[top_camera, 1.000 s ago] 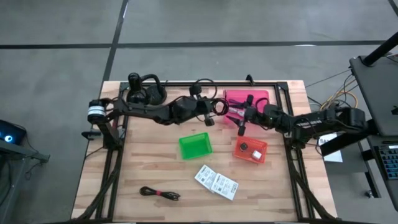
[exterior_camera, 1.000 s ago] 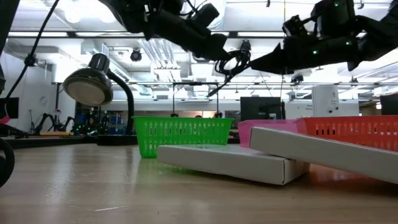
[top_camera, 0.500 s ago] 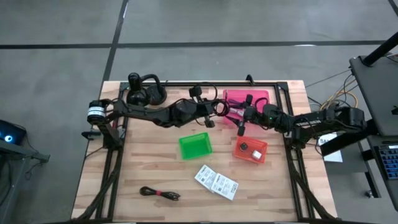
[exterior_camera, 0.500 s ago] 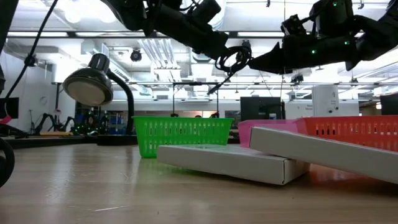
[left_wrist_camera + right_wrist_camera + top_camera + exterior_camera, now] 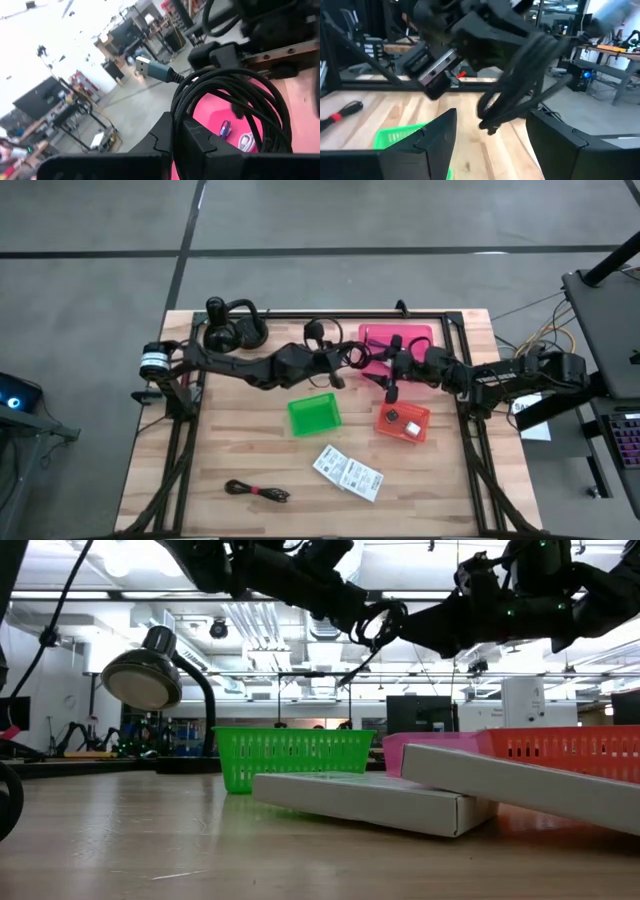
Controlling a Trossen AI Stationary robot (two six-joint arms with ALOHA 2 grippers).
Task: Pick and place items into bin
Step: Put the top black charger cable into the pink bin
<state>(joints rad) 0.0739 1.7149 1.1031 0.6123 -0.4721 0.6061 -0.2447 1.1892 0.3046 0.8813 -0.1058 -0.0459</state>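
Above the far half of the wooden surface, the left end effector is clamped on a coiled black cable, holding it in the air at the near left edge of the pink bin; the cable's grey USB plug juts free of the coil, and the left wrist view shows small items, one purple and one white, already lying in the pink bin below. The right end effector faces it from the other side, just beside the coil, its two fingers spread apart and clamped on nothing, with the cable hanging in front of the gap between them. A green bin sits near the middle of the surface and an orange bin to its right, holding a small dark piece. Two white flat packets lie side by side toward the near edge, and a black-red cable rests near the near left corner. A black desk lamp sits at the far left corner.
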